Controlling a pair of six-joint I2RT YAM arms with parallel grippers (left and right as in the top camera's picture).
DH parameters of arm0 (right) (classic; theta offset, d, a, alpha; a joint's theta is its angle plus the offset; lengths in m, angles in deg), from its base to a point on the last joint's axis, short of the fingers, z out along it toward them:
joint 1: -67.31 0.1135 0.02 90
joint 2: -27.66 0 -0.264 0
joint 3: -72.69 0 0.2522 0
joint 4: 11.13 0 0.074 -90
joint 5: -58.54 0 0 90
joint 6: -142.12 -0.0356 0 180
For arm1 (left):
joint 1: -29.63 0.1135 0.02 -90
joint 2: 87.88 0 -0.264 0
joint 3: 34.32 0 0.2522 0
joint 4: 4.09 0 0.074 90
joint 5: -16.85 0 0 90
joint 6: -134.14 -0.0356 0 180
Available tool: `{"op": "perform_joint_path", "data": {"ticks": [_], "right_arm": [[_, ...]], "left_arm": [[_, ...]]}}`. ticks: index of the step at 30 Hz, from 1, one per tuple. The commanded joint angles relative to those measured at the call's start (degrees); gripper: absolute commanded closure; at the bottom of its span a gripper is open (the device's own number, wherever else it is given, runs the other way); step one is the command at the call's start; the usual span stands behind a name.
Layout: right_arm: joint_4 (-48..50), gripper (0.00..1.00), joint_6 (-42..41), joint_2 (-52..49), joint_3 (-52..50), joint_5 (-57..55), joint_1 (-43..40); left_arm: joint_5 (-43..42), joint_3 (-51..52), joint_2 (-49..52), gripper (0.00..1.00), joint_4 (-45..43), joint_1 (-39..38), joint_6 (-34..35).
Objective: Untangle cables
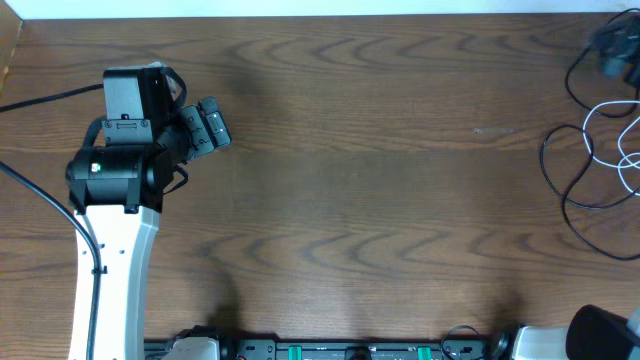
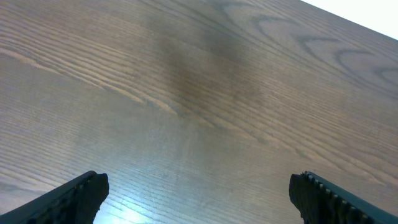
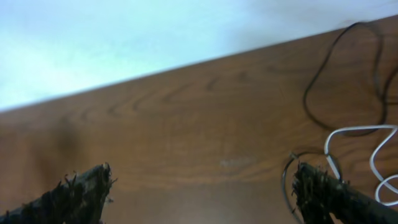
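The cables lie in loose loops at the table's far right edge: a thin black cable [image 1: 546, 160] and a white cable [image 1: 587, 135] overlapping it. In the right wrist view the black cable [image 3: 314, 84] curves up the right side and the white cable [image 3: 354, 130] loops just beyond my right finger. My right gripper [image 3: 202, 190] stands wide open over bare wood, with a small black loop close by its right fingertip [image 3: 317, 186]. My left gripper [image 1: 205, 128] is far off at the table's left, also open [image 2: 199, 193] with only wood beneath.
My right gripper, dark and blurred, hangs above the table at the far right corner. The left arm's white link [image 1: 115, 270] runs along the left side. Part of the right arm [image 1: 600, 335] shows at the front right. The table's far edge [image 3: 186, 62] is near.
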Motion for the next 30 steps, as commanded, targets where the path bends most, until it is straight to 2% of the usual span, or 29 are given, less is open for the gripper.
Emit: {"op": "perform_joint_path", "data": {"ticks": [1,10,12,14,30], "right_arm": [[-2.4,0.08,1.3,1.0,0.8,-6.4,4.9],[-13.1,0.07,1.7,1.9,0.8,-8.0,17.9],[-14.3,0.01,1.6,2.3,0.8,-8.0,20.2],[-15.9,0.01,0.1,2.3,0.8,-6.6,21.9],[-18.2,0.01,0.1,2.3,0.7,-9.4,24.3]], "left_arm": [[0.2,-0.1,0.3,0.02,0.1,0.1,0.1],[0.2,-0.1,0.3,0.02,0.1,0.2,0.1],[0.2,-0.1,0.3,0.02,0.1,0.1,0.1],[0.2,-0.1,0.3,0.02,0.1,0.1,0.1],[0.2,-0.1,0.3,0.02,0.1,0.2,0.1]]}}
